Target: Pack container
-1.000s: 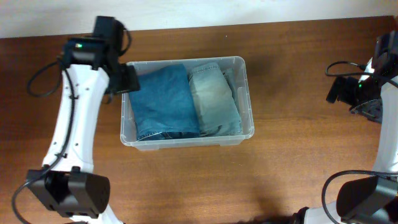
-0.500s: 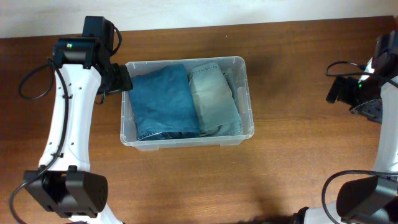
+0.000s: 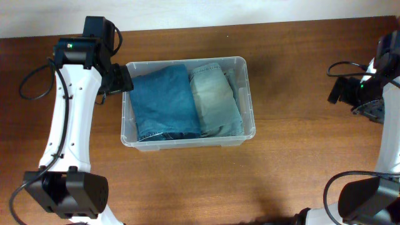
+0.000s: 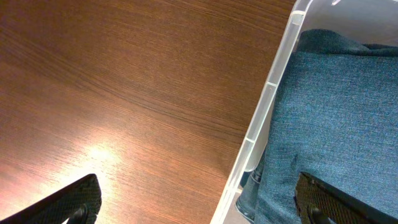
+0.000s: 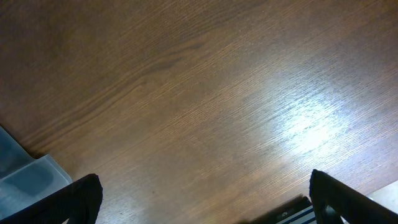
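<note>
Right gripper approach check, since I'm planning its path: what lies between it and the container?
Only bare wooden table lies between the right gripper and the container, nothing else; the overhead view shows it.

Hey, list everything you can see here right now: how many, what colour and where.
container: one, clear plastic, middle of the table
dark denim: one folded piece, deep blue, container's left part
light denim: one folded piece, pale blue, container's right part
table: one, brown wood
left arm: one, white and black, left side
right arm: one, white and black, right edge
left pincer: black, open, empty, above the container's left wall
right pincer: black, open, empty, over bare table
</note>
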